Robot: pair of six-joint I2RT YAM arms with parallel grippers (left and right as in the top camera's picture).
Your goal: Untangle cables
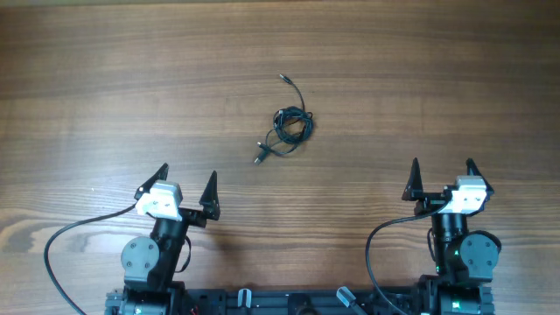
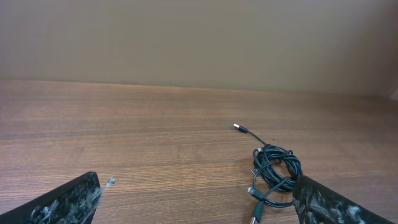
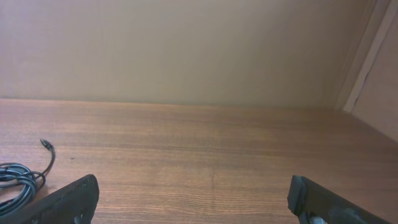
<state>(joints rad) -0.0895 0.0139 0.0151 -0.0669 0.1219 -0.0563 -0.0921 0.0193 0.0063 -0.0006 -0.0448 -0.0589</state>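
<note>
Closest to us, the left end effector (image 1: 187,171) and the right end effector (image 1: 443,163) sit at the near edge, each with its fingers spread wide and gripping nothing. Beneath them we see the wooden table (image 1: 105,87) stretching to a plain wall. On it the cables (image 1: 291,124) lie as a small coiled black clump, roughly midway between the arms and well apart from both. One plug (image 1: 282,78) trails off toward the far side; a second plug (image 1: 258,160) points back toward the left arm.

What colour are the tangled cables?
The cables are black; the left wrist view shows them best.
</note>
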